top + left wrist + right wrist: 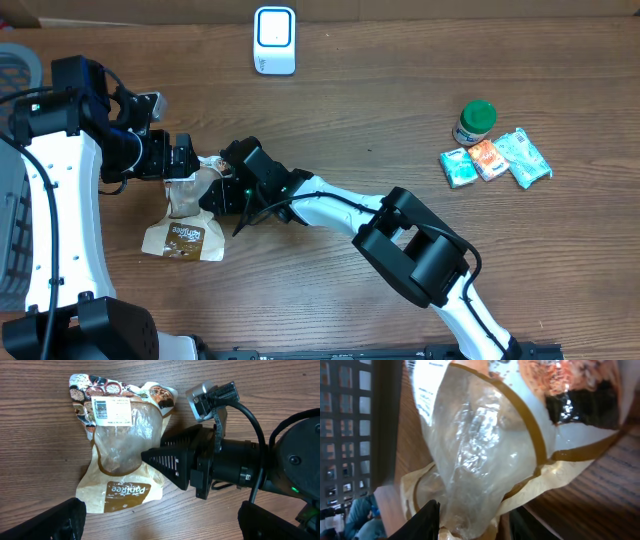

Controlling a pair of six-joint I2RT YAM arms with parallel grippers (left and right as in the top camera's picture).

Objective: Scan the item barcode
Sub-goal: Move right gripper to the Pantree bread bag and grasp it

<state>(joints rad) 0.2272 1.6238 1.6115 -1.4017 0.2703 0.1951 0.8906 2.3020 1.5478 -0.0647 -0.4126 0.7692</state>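
Right claw: the right gripper (147, 456) is brought in from the right of the left wrist frame, its tip at the clear window of the bag (120, 477), about mid-length. In its own view the jaws are set part-way apart with film bunched between them. Whether a true hold is made cannot be told.
Left claw: the left gripper (190, 160) is hung above the bag's upper end, jaws thrown wide, nothing in them.
Bag, place: it is laid flat on the table (400, 90), left of centre in the overhead frame, partly under both claws.
Bag, long axis: it is run top to bottom in the left wrist frame, label end at upper left, printed name at the bottom. The right claw is set across that axis, from the side.
Barcode: the white label (111, 411) is turned face up near the top end, uncovered.
Nearer arm: the right is judged nearer, being at the film itself; the left is only overhead.
Scanner: a white device (274, 40), taken to be the scanner, is stood at top middle of the overhead frame, well apart from the bag, up and to its right.
Coming move: a lift and a carry up-frame is called for, label turned toward the device; thin film could slip or crumple.
Bystanders: a green-lidded jar (475, 122) and three packets (495, 160) are left at the right, well apart.
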